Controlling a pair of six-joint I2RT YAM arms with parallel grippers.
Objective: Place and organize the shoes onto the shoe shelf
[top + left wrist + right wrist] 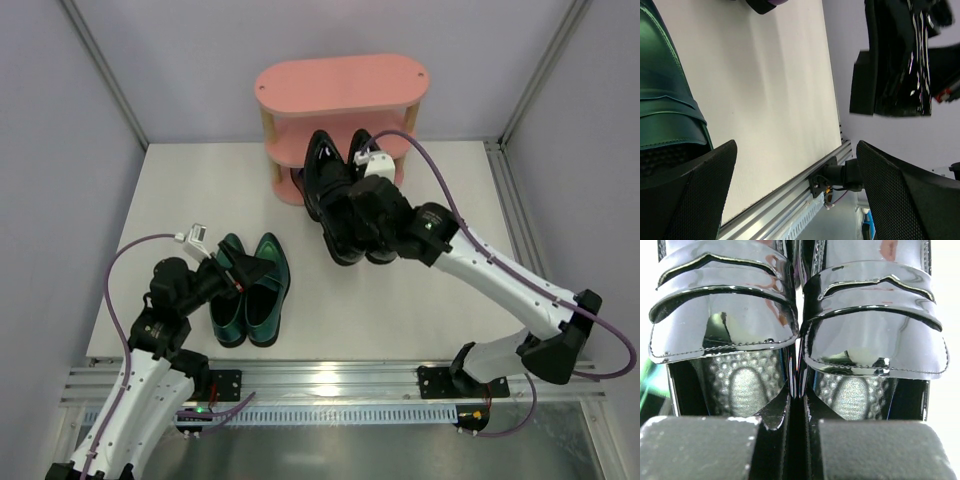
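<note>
Right end effector: clamped on the black pair, pinching the two inner walls together at the openings. The pair is held off the table, toes pointing at the shoe shelf, about level with its middle tier.

Left end effector: fingers apart, holding nothing, hovering above the teal pair. That pair sits side by side on the table, front left.

Risks:
- One pinch carries two glossy shoes, so either could slide out or pivot heel-down
- The tier is about one pair wide, so toes could catch a post or board edge and shove the light shelf
- A shoe released only part-way on the board may tip off

Hard to make out:
- Toes of the black pair merge with the shadowed lower tiers from above, so clearance cannot be judged
- A purple shoe is cut off at the top of the left wrist view; which tier it is on is unclear, and its mate is not seen
</note>
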